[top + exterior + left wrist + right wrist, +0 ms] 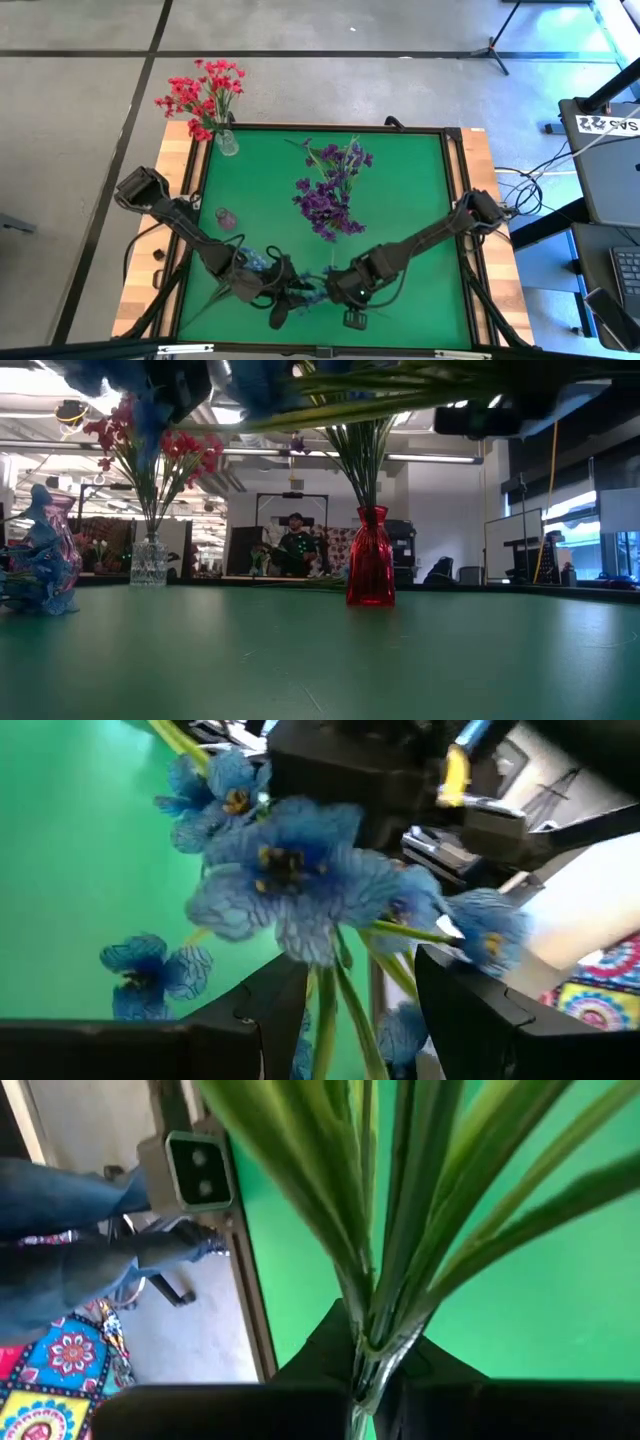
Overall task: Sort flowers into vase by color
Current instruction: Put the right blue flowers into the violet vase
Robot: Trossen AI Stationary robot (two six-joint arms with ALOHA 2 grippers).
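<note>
We've got the left tool (262, 283) well above the near edge of the green table (400, 190), fingers (262, 1020) spread fairly wide, with the light blue flowers (290, 880) sitting right in front of it and their thin stems running down between the fingers. From the left wrist view we can't honestly say it's gripping anything, the stems look loose in the gap. Just beside it, toward the table's middle, the right tool (345, 290) is pinched tight on the base of the green stem bundle (375, 1310), so that one is doing the actual holding, with the leaves fanning out ahead of it. Handling-wise we reckon these sprigs weigh next to nothing and are floppy at the blossom end: fabric petals, thin stems that probably bend and spring back. Not fragile like glass, but grab the blooms and they'll crush or pull off, so we'd take hold low on the bare stems, where they bunch together and are stiffest. Thin and smooth also means they could slide through a loose pinch, so a firm close near the bundle's base seems the way to go. Farther out from both tools, the purple flowers (330, 190) stand mid-table in a red vase (370, 570), the red-pink ones (203, 95) are in a clear vase (227, 143) at the far left corner, and a small vase (226, 218) waits just beyond the left tool.
</note>
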